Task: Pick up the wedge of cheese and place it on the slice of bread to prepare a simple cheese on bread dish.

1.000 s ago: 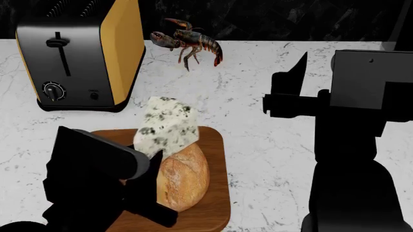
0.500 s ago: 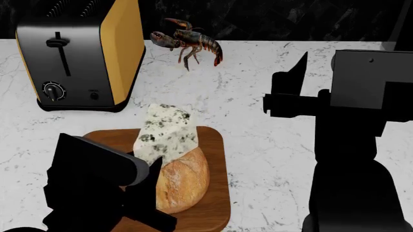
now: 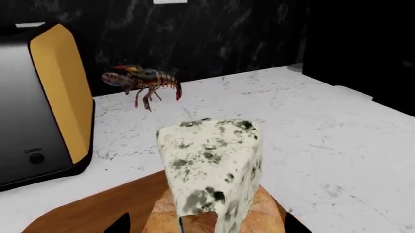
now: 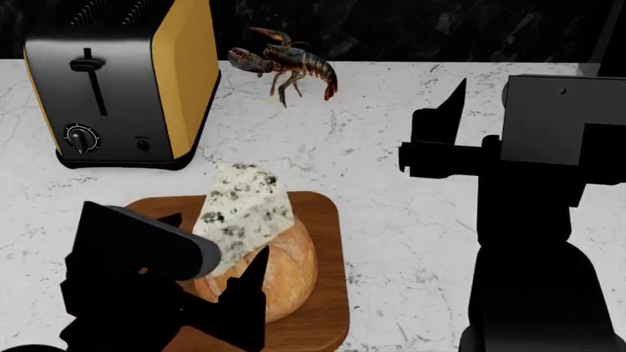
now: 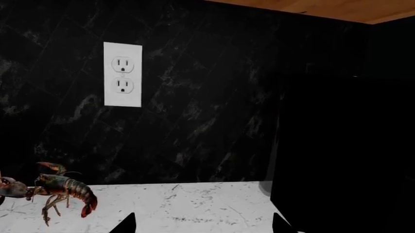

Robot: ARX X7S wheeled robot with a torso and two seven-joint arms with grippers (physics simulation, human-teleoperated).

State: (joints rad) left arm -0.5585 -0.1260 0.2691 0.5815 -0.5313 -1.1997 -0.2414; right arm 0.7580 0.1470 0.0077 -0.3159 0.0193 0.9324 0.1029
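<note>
While the wedge of cheese is leaning on the slice of bread, left hand spreading wide around both, right hand (idling at 3 o'clock) opening wide, toaster sitting at 11 o'clock.

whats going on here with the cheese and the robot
The robot's left claw is open around the wedge of cheese, which stands on the slice of bread on the cutting board. The right claw is off to the side, holding nothing. A toaster and a lobster sit behind.
</note>
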